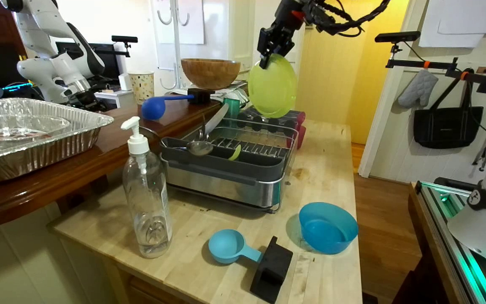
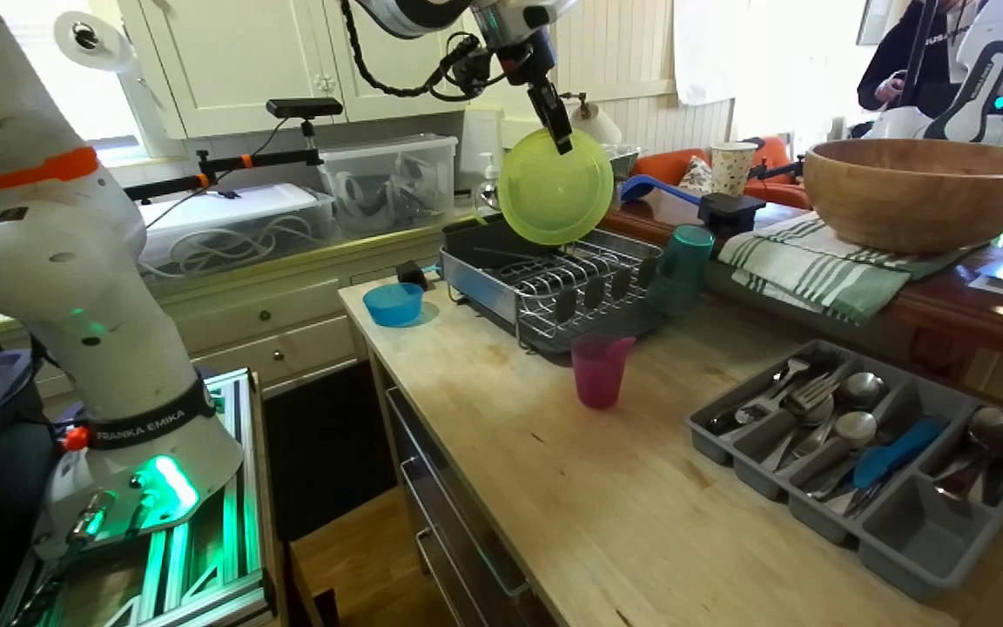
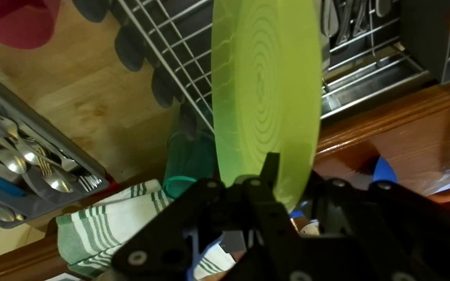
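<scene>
Just below the black fingers (image 2: pixel 559 131) hangs a yellow-green plate (image 1: pixel 273 89), clamped between them by its rim and standing nearly on edge. Farther beneath the fingers lies the dish rack (image 1: pixel 222 185), steel along its side and wire inside; whether the plate's lower edge touches it cannot be told. A grey utensil trough (image 1: pixel 247 169), also lower than the fingers, runs along the rack's side with a few utensils (image 1: pixel 201 147) in it. Below the fingers and near the rack are a teal glass (image 2: pixel 684 261) and a pink cup (image 2: pixel 597 379), the cup on the wooden surface (image 2: pixel 501 435). Lower and well apart from the fingers, a blue bowl (image 1: pixel 327 230), a light-blue scoop (image 1: pixel 227 246) meeting a black block (image 1: pixel 271 270), and a clear pump bottle (image 1: pixel 152 207) share that surface. Off to one side of the fingers, a wooden bowl (image 2: pixel 919 200) stands on a striped towel (image 2: pixel 824 261) atop a raised brown ledge (image 1: pixel 114 143); a grey cutlery tray (image 2: pixel 932 527) sits well below them.
</scene>
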{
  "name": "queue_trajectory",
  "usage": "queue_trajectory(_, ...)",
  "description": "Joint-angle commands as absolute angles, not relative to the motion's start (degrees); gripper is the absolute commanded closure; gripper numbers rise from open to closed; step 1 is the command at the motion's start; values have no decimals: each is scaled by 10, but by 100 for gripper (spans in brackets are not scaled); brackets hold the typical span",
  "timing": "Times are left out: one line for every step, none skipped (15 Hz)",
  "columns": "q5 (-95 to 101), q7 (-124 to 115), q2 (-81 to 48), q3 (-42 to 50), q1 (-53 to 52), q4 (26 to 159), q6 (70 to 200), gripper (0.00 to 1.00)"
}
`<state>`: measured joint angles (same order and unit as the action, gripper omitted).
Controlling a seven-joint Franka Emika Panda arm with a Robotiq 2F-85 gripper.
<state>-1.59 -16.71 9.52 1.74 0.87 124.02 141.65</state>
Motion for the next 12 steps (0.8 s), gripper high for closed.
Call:
queue_trajectory(-16,-93,173,28,22,1303,1372,97)
queue_trajectory(-10,-76,188,32,26,1310,1356,97)
queue_trajectory(-5,-58,200,36,30,1319,1345,97)
queue_trajectory(1,-40,212,39,34,1326,1330,97)
queue_trajectory(9,-20,222,43,39,1334,1319,97)
queue_trajectory(13,-5,231,46,43,1339,1307,97)
queue_trajectory(20,12,241,50,47,1347,1297,97)
queue_trajectory(30,27,249,54,52,1354,1288,97)
queue_trajectory(43,42,257,57,57,1360,1278,97)
queue_trajectory(55,57,263,61,62,1367,1269,97)
queue_trajectory(70,69,268,64,67,1374,1260,97)
queue_trajectory(90,76,273,65,75,1382,1254,97)
